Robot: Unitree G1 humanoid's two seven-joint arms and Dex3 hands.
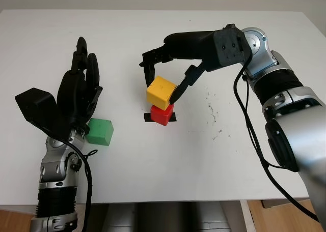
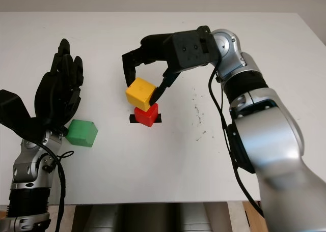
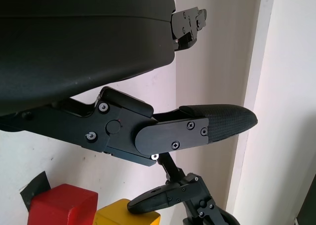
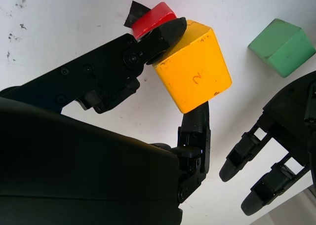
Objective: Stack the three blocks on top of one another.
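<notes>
At the left of the white table (image 1: 153, 161), the left hand (image 1: 76, 97) is raised upright above the surface, open and holding nothing. Just beside it, on its right and low against the palm side, the green block (image 1: 100, 132) sits flat on the table, apart from the other two blocks.

Near the middle of the table, a small piece of black tape (image 1: 148, 118) lies on the surface, and the red block (image 1: 162, 115) stands on it. The yellow block (image 1: 161, 92) is directly above the red block, tilted with one corner dipping down; whether it touches the red block cannot be told from the head views. In the right wrist view, a number is marked on one yellow face, and the red block peeks out behind the yellow one.

The right hand (image 1: 164, 75) reaches in from the right side, its arm stretched across the table, and pinches the yellow block: one of its fingers (image 4: 195, 124) presses one face, and the opposing one presses the opposite side near the red block.

A scatter of small dark marks (image 1: 211, 109) speckles the table to the right of the stack.
</notes>
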